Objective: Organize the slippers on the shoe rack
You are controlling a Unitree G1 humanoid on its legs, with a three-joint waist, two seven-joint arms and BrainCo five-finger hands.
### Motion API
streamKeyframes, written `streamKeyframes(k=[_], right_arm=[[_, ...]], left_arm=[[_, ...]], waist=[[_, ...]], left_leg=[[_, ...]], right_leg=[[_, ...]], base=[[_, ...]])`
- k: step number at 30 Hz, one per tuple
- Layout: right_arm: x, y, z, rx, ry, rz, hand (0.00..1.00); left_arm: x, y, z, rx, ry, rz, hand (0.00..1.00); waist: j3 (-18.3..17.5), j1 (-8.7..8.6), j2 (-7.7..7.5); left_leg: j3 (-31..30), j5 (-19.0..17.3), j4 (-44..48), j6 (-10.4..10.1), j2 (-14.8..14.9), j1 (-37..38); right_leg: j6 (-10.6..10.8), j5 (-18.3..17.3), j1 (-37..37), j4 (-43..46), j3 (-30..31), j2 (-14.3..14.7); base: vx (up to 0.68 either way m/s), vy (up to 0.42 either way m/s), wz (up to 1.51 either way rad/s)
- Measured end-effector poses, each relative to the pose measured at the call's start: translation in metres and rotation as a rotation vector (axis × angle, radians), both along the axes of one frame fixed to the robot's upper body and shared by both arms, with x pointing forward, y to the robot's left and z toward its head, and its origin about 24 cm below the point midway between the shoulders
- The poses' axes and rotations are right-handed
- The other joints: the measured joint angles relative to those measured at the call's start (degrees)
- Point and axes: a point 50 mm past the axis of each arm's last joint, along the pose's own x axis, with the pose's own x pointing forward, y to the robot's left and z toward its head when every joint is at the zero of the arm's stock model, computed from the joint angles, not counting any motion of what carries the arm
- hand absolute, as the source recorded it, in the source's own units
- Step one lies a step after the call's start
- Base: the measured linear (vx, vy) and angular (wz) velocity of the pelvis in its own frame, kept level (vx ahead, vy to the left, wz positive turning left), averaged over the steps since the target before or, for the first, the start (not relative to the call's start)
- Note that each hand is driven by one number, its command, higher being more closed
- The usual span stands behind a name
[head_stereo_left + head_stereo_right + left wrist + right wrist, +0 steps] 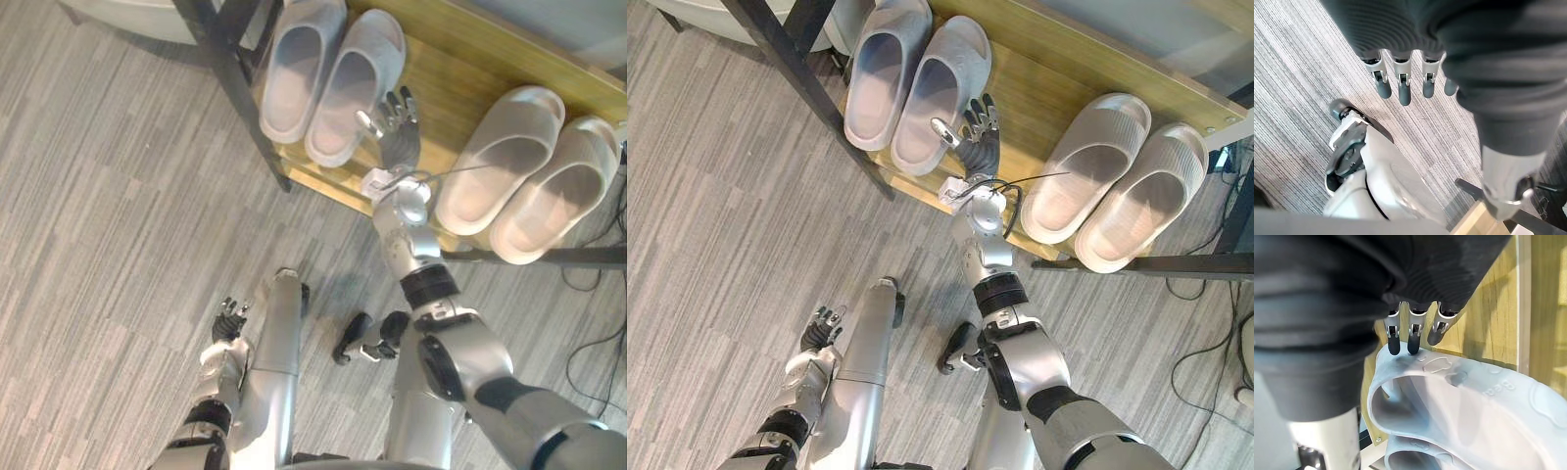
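- Grey striped carpet [98, 196] runs under me, and at its far side stands the shoe rack [446, 73], a wooden shelf in a black frame
- Two pairs sit on that shelf: the grey slippers [294, 69] at its left end by the frame post, the cream slippers [505, 157] toward its right end
- In each pair the slippers lie side by side, heels near the front edge and toes toward the back
- My right hand [397, 132] is over the shelf between the pairs, hard against the inner grey slipper [348, 93] and clear of the cream ones
- That slipper lies to the hand's left, its long axis roughly parallel to the fingers, so I judge any correction would be a sideways nudge
- The fingers are straight and wrapped round nothing
- The right wrist view shows what the head views cannot: fingertips [1394, 346] touching the slipper's pale rim
- The thumb juts across that rim in the head views; I cannot tell whether it presses
- My left hand [230, 318] hangs low over the carpet, fingers loosely extended and empty, far from the rack
- Both pairs look nearly squared up, so I'd call the job almost finished
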Motion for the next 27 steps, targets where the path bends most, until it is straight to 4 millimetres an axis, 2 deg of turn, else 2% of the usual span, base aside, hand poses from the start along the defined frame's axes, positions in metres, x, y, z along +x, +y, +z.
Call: streamKeyframes(k=[6,12,20,23,24,26,27], right_arm=[[0.001,0.000,-0.003,-0.012,0.026,-0.009,0.00],[-0.004,-0.005,-0.008,-0.083,0.022,-0.050,0.00],[-0.028,-0.013,-0.029,-0.222,-0.022,-0.096,0.00],[-0.040,-0.011,-0.042,-0.289,-0.025,-0.085,0.00],[-0.049,-0.007,-0.059,-0.335,0.000,-0.053,0.00],[-0.057,-0.004,-0.073,-0.374,0.024,-0.026,0.00],[-0.065,-0.003,-0.087,-0.402,0.053,0.000,0.00]], left_arm=[[-0.001,0.000,-0.001,-0.024,0.001,0.028,0.00],[-0.003,-0.002,-0.004,-0.043,0.008,0.045,0.00],[-0.018,0.001,-0.013,-0.013,0.052,0.022,0.00],[-0.026,-0.001,-0.019,0.012,0.081,-0.016,0.00],[-0.033,-0.007,-0.024,0.020,0.105,-0.056,0.00],[-0.039,-0.013,-0.028,0.027,0.123,-0.093,0.00],[-0.045,-0.020,-0.032,0.037,0.138,-0.148,0.00]], waist=[[0.01,0.07,0.03],[0.02,-0.22,0.04],[-0.34,-2.03,-0.11],[-1.81,-2.79,-0.35],[-3.72,-3.13,-0.49],[-4.75,-3.42,-0.80],[-6.25,-3.66,-1.29]], left_leg=[[-0.15,0.17,-0.66,-0.11,0.32,1.09],[0.07,0.19,-2.63,-0.08,1.22,5.22],[2.54,2.74,-14.27,0.98,3.25,18.57],[4.03,3.66,-19.27,1.65,3.84,24.24],[5.13,4.14,-22.27,2.18,4.05,27.73],[6.00,4.71,-25.00,2.52,4.08,31.04],[7.01,5.47,-27.87,3.01,4.07,34.05]], right_leg=[[-0.04,0.03,1.12,-0.69,-0.24,0.38],[-0.19,0.72,5.06,-3.35,-0.24,1.64],[0.25,5.55,17.02,-15.95,-0.22,3.96],[0.94,7.69,22.24,-21.78,-0.22,4.67],[1.42,9.12,25.54,-25.44,-0.18,5.04],[1.99,10.15,28.61,-28.48,-0.13,5.20],[2.40,11.24,31.25,-31.44,-0.09,5.26]], base=[[0.00,0.000,0.00],[0.00,0.019,-0.05],[0.04,0.051,-0.09],[0.08,0.080,-0.13],[0.12,0.103,-0.12],[0.11,0.093,-0.10],[0.10,0.076,-0.09]])
